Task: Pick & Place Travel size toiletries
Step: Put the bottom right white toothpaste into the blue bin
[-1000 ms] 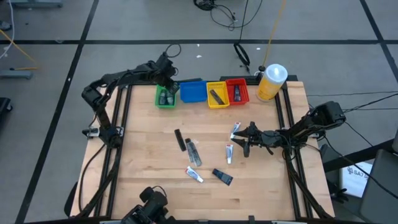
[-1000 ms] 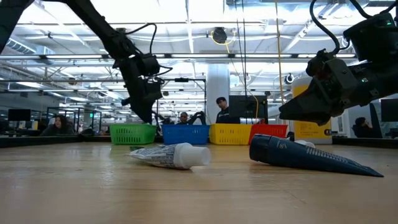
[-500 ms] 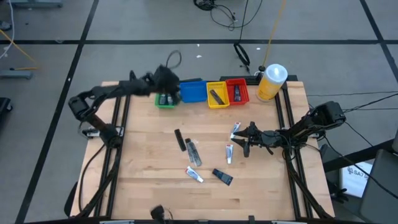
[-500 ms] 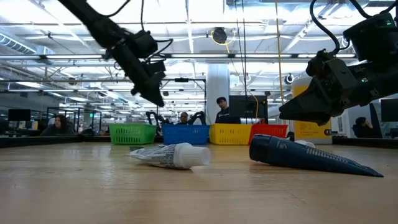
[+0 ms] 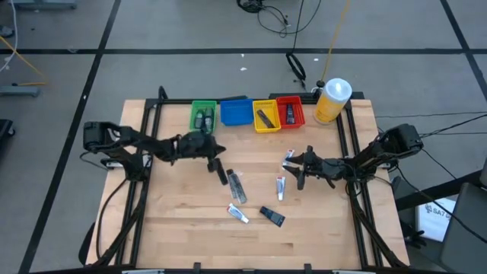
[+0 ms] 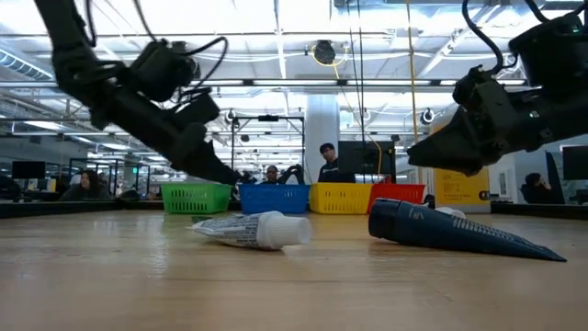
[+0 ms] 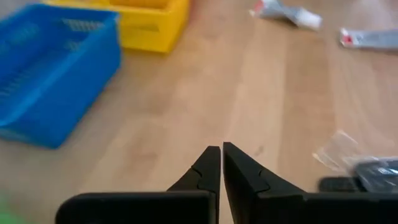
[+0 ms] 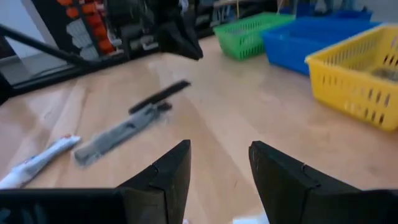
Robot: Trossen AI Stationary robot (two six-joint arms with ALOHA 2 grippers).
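Note:
Several toiletries lie flat on the wooden table: a thin dark stick [image 5: 219, 170], a grey sachet [image 5: 237, 186], a white tube [image 5: 238, 214], a dark tube [image 5: 272, 216] and two more white tubes [image 5: 280, 187] [image 5: 288, 158]. Dark bottles sit in the green bin [image 5: 202, 116]. My left gripper [image 5: 218, 151] is shut and empty, low over bare wood just beyond the stick's far end [image 7: 339, 183]. My right gripper [image 5: 295, 172] is open and empty beside the two white tubes, fingers pointing toward the table's left.
A row of bins stands along the far edge: green, blue [image 5: 235, 112], yellow [image 5: 265, 114] with a dark item inside, red [image 5: 290, 111] with one item. A big yellow bottle [image 5: 332, 100] stands at the far right corner. Bare wood lies on the near left.
My left arm has swung away from the green bin, toward the table's near side and down, and now reaches low over the middle of the table near the dark stick. The toiletries on the table have stayed where they were.

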